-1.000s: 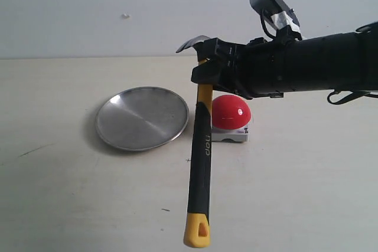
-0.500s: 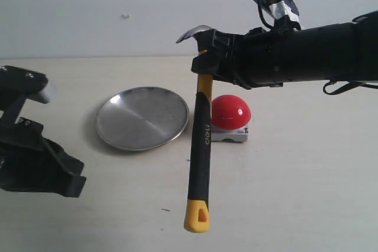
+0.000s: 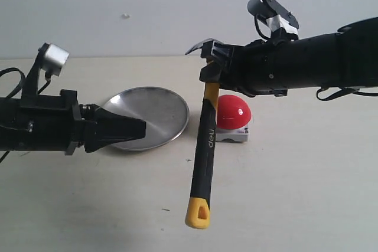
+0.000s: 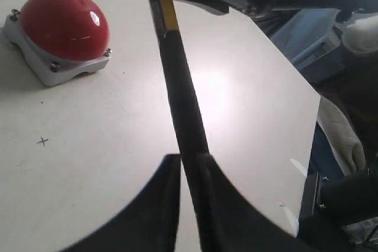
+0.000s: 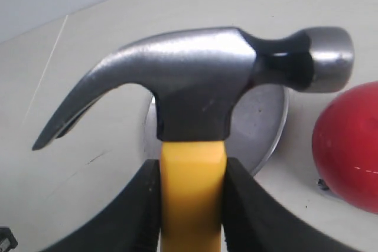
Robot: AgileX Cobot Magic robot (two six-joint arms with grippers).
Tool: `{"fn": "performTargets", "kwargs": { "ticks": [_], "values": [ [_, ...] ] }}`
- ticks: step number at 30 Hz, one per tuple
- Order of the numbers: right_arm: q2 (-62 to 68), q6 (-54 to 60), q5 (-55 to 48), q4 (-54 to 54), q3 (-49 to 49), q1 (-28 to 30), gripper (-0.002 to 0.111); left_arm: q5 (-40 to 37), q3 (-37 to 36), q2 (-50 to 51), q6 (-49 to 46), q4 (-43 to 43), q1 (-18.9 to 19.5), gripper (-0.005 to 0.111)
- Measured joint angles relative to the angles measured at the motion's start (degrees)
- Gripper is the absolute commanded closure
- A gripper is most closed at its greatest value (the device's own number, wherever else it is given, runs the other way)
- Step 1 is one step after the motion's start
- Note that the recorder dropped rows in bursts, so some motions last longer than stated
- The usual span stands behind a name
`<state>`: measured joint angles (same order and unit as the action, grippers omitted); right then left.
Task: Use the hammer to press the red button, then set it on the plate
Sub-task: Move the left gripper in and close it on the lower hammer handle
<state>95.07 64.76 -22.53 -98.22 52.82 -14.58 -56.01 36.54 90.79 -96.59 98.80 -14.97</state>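
Left gripper (image 3: 142, 127) has swung in toward hammer (image 3: 204, 146) handle, barely parted, empty. Right gripper (image 5: 192, 193) clamps hammer neck, head above red button (image 3: 233, 112). Press looks pending; plate (image 3: 162, 107) waits.

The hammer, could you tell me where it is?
In the exterior view the hammer hangs mid-frame from the right claw, its handle between the plate and red button.

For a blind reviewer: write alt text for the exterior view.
The right gripper holds a hammer just below its head, the handle hanging down beside a red button. The left gripper points toward it, in front of a silver plate.
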Motion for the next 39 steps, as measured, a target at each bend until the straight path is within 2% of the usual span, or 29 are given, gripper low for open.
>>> {"fn": "performTargets", "kwargs": {
  "ticks": [2, 5, 10, 22, 39],
  "values": [
    [0.3, -1.5, 1.2, -0.3, 0.9, 0.0, 0.108, 0.0, 0.0, 0.8, -1.1, 0.2, 0.0, 0.046],
    [0.3, -3.1, 2.3, -0.4, 1.9, -0.3, 0.108, 0.0, 0.0, 1.2, -1.7, 0.2, 0.0, 0.038],
    [1.0, -4.9, 9.8, -0.7, 3.9, -3.7, 0.108, 0.6, 0.0, 1.2, -2.0, -0.1, 0.0, 0.038],
    [3.2, -7.4, 7.4, -1.1, 6.0, -4.7, 0.108, 4.2, 0.6, 2.0, -8.3, -1.3, -1.0, 0.038],
    [3.3, -6.7, 7.4, -1.1, 6.0, -4.7, 0.108, 8.1, 11.8, 15.5, -5.2, -1.1, -10.6, 0.038]
  ]
}}
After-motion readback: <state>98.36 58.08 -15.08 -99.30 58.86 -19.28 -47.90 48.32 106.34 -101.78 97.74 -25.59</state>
